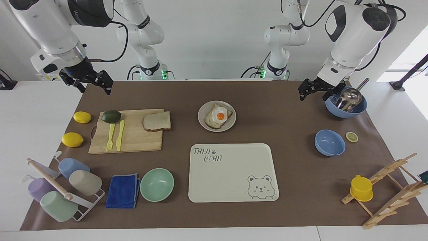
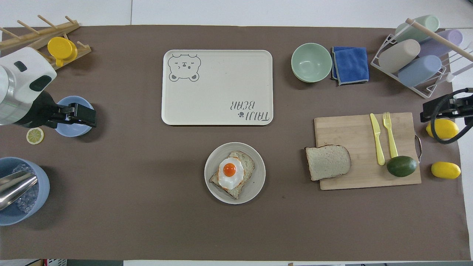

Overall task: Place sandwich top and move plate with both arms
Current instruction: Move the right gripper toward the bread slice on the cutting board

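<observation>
The table carries two lemons, three bowls, two blue and one mint green, four cups in a rack at the frame's lower left, two bread slices, and one tray.

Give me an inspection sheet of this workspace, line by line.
Surface: brown mat over a white table.
Job's things: sandwich top lies at the cutting board's edge; plate carries egg-topped bread, nearer the robots than the bear tray.
Clutter: avocado, yellow fork and knife on the board; two lemons; mint bowl; blue cloth; cup rack; two blue bowls; lemon slice; yellow cup on a wooden rack.
Grippers: left tool is raised near the empty blue bowl; right tool is raised above the mat's edge near the lemons; both empty, waiting.
Cables: black cables run along both arms.
Surroundings: white wall.
</observation>
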Robot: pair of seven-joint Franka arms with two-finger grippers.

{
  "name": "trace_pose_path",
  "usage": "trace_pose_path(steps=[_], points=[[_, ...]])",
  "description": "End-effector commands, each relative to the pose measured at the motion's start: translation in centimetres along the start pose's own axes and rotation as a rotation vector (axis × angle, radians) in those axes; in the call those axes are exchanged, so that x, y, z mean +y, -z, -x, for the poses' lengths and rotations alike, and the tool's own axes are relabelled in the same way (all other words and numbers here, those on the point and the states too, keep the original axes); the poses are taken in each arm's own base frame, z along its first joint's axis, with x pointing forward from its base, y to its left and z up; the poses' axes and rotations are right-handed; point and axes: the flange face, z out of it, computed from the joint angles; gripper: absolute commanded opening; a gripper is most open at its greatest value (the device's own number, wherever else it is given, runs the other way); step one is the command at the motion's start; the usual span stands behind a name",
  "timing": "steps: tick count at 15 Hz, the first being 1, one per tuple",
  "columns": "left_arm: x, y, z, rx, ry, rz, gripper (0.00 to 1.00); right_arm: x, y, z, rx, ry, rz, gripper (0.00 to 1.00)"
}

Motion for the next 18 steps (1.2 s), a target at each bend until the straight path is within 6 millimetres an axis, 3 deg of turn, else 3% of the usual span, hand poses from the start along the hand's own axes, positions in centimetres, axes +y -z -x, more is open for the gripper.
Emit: trace_pose_path(steps=[1,7,8,11,12,13,15,18], points=[[-0.3,0.3,0.6,0.01,0.006,0.014,1.0,-0.1,0.3,-0.2,0.01,0.025,-0.029,1.0],[-0.3,0.3,0.6,0.01,0.006,0.014,1.0,-0.8,0.4,0.4,0.004,0.044,-0.028,1.0],[-0.3,0.3,0.6,0.009,0.006,0.013,1.0,-1.8,0.3,0.5,0.003,0.074,-0.025,1.0],[-0.3,0.3,0.6,0.01,0.006,0.014,1.0,-5.9,0.1,0.9,0.005,0.154,-0.005,1.0],[-0.3,0.3,0.6,0.01,0.006,0.014,1.0,-8.8,-0.4,1.1,0.01,0.207,0.009,1.0],[-0.3,0.3,0.6,0.009,0.006,0.013,1.0,-10.5,-1.3,1.2,0.008,0.24,0.042,1.0],[-0.3,0.3,0.6,0.01,0.006,0.014,1.0,-14.9,-3.8,1.1,-0.024,0.303,0.074,1.0],[-0.3,0.3,0.6,0.01,0.006,0.014,1.0,-22.0,-9.4,1.5,-0.028,0.286,0.162,1.0]])
